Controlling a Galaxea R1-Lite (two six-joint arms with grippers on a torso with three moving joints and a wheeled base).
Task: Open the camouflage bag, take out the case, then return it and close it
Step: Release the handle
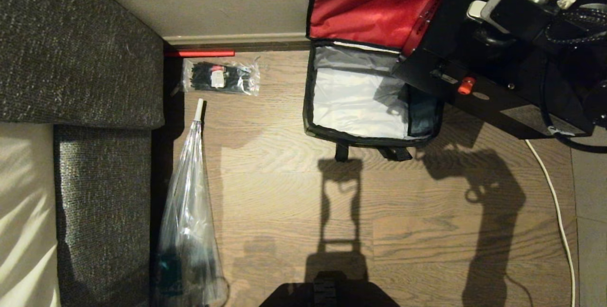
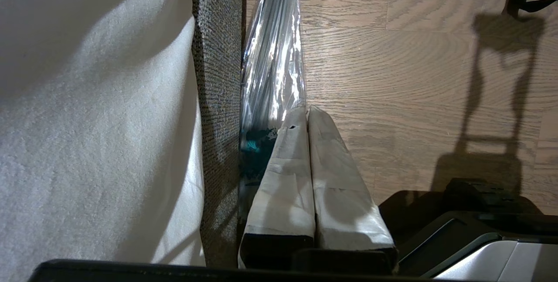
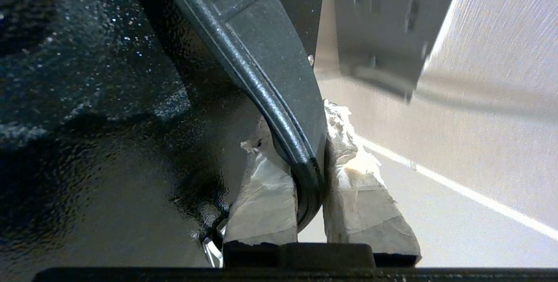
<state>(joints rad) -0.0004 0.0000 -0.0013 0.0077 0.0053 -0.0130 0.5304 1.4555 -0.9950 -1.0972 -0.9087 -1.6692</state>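
Clamped between the right gripper's [image 3: 310, 173] two taped fingers [image 3: 266, 199] is the grey curved handle [image 3: 261, 73] of the case [image 3: 87, 142], whose glossy black shell fills the right wrist view beside them. From the head camera that case [image 1: 493, 74] hangs tilted in the air at about two o'clock, its red latch button [image 1: 466, 85] facing the floor side, one corner overlapping the bag's right rim. Just at nine o'clock of the case sits the camouflage bag [image 1: 327, 132], open on the wooden floor [image 1: 403, 231], its red-lined lid [image 1: 374, 3] thrown back against the wall at twelve o'clock and its pale lining bare. Farther out, at ten o'clock, lies a clear packet of black cable ties [image 1: 220, 77]; a folded clear umbrella [image 1: 187, 212] leans by the sofa [image 1: 80, 46] at eight o'clock. Beside that umbrella the left gripper [image 2: 308, 114] hangs parked, its fingertips pressed together on nothing.
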